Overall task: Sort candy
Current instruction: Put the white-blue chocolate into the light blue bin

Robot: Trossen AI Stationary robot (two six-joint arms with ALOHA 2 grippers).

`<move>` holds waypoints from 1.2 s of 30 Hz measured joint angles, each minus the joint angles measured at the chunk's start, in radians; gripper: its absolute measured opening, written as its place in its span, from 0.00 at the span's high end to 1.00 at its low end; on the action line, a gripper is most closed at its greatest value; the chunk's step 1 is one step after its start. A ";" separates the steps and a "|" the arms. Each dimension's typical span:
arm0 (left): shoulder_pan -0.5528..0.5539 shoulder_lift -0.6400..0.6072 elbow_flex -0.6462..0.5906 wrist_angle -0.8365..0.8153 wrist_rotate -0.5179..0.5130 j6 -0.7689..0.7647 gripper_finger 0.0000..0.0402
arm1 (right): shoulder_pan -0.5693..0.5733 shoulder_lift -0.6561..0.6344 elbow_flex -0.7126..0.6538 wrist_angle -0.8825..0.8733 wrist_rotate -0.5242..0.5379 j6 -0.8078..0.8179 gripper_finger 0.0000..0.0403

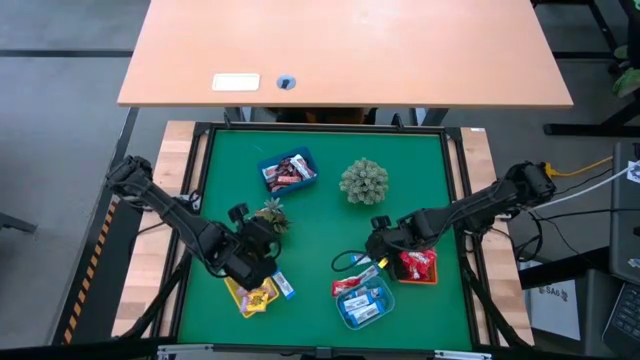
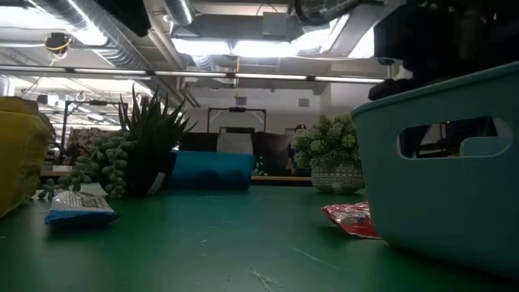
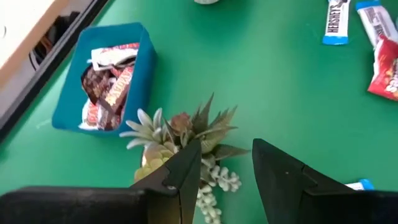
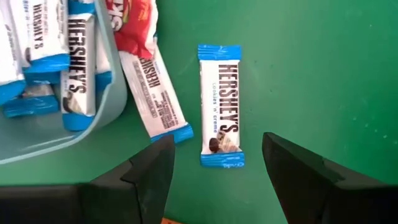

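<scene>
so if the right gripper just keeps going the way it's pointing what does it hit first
Most likely the blue-and-white Hershey's bar lying alone on the green mat: the right gripper is open, with the bar's near end between its fingers. Height above it is unclear.

Green desk [image 1: 320, 235] carries four trays, two plants, loose candy. Blue tray [image 1: 288, 171] at far middle-left, brown and red sweets inside. Round plant [image 1: 364, 181] just right of it. Spiky plant [image 1: 271, 214] at left-centre. Yellow tray [image 1: 251, 297] near front left; blue-white bar [image 1: 284, 287] on mat beside it. Teal tray [image 1: 365, 306] front centre-right; orange tray [image 1: 417, 267] to its right. Blue-white bar [image 4: 221, 104] and second bar [image 4: 156, 92] lie flat beside teal tray.
</scene>
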 joint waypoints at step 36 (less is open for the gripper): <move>0.136 0.000 0.000 0.159 0.037 0.282 0.68 | 0.002 0.212 -0.014 0.158 0.032 0.008 0.40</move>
